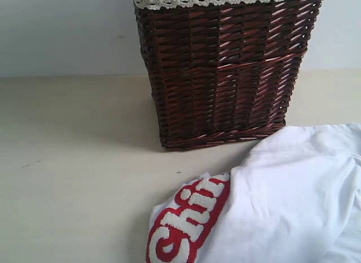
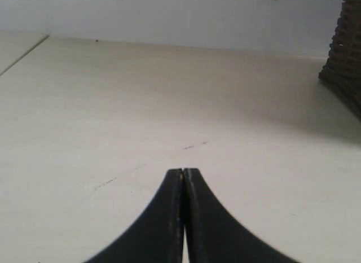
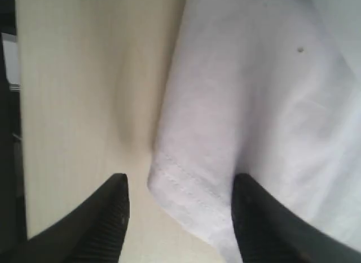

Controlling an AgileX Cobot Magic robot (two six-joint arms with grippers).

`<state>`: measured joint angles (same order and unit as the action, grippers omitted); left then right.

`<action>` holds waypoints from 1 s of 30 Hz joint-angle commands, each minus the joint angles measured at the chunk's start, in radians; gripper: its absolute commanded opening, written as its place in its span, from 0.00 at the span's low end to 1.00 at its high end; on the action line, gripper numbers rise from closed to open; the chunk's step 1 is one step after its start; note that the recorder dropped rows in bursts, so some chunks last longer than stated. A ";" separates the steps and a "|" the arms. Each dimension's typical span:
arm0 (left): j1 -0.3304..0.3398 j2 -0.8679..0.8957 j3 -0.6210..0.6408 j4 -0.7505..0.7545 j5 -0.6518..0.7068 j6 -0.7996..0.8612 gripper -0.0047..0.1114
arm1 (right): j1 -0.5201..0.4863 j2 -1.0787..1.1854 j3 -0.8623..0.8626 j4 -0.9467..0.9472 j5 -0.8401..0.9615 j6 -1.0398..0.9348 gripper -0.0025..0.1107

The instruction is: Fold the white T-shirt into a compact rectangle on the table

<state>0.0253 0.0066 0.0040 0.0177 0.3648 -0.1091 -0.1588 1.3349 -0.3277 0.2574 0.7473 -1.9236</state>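
The white T-shirt (image 1: pixel 293 195) lies at the lower right of the exterior view on the table (image 1: pixel 73 161), one part folded over so that its red-outlined letters (image 1: pixel 189 218) show at the fold's left edge. Neither gripper shows in that view. In the right wrist view my right gripper (image 3: pixel 179 187) stands open over a stitched hem corner of the T-shirt (image 3: pixel 186 184), one finger over bare table (image 3: pixel 73 105), the other over cloth. In the left wrist view my left gripper (image 2: pixel 183 171) is shut on nothing, well up over bare table (image 2: pixel 113 105).
A dark brown wicker basket (image 1: pixel 223 71) with a lace-trimmed lining stands at the back, just behind the shirt; its corner (image 2: pixel 345 54) shows in the left wrist view. A pale wall rises behind the table. A dark edge (image 3: pixel 8 133) borders the table in the right wrist view.
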 commanded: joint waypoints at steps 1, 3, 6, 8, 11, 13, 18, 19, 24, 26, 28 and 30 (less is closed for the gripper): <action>-0.005 -0.007 -0.004 -0.003 -0.011 0.001 0.04 | -0.005 0.042 0.003 0.012 -0.126 -0.021 0.39; -0.005 -0.007 -0.004 -0.003 -0.011 0.001 0.04 | -0.005 0.082 0.003 0.012 -0.204 -0.021 0.28; -0.005 -0.007 -0.004 -0.003 -0.011 0.001 0.04 | -0.005 0.122 0.001 0.002 -0.263 -0.019 0.11; -0.005 -0.007 -0.004 -0.003 -0.011 0.001 0.04 | -0.005 0.126 -0.008 0.002 -0.267 -0.019 0.02; -0.005 -0.007 -0.004 -0.003 -0.011 0.001 0.04 | -0.005 0.108 -0.042 0.006 -0.239 -0.019 0.02; -0.005 -0.007 -0.004 -0.003 -0.011 0.001 0.04 | -0.005 0.088 -0.089 0.026 -0.178 -0.019 0.02; -0.005 -0.007 -0.004 -0.003 -0.011 0.001 0.04 | -0.005 0.052 -0.255 0.150 0.018 -0.019 0.02; -0.005 -0.007 -0.004 -0.003 -0.011 0.001 0.04 | -0.005 0.052 -0.302 0.196 0.036 -0.019 0.02; -0.005 -0.007 -0.004 -0.003 -0.011 0.001 0.04 | -0.005 0.064 -0.442 0.353 -0.063 0.009 0.02; -0.005 -0.007 -0.004 -0.003 -0.011 0.001 0.04 | -0.005 0.080 -0.462 0.404 -0.099 0.020 0.02; -0.005 -0.007 -0.004 -0.003 -0.011 0.001 0.04 | -0.005 0.119 -0.468 0.460 -0.137 0.018 0.02; -0.005 -0.007 -0.004 -0.003 -0.011 0.001 0.04 | -0.005 0.182 -0.468 0.509 -0.182 0.018 0.02</action>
<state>0.0253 0.0066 0.0040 0.0177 0.3648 -0.1071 -0.1588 1.4670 -0.7896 0.7147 0.6157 -1.9119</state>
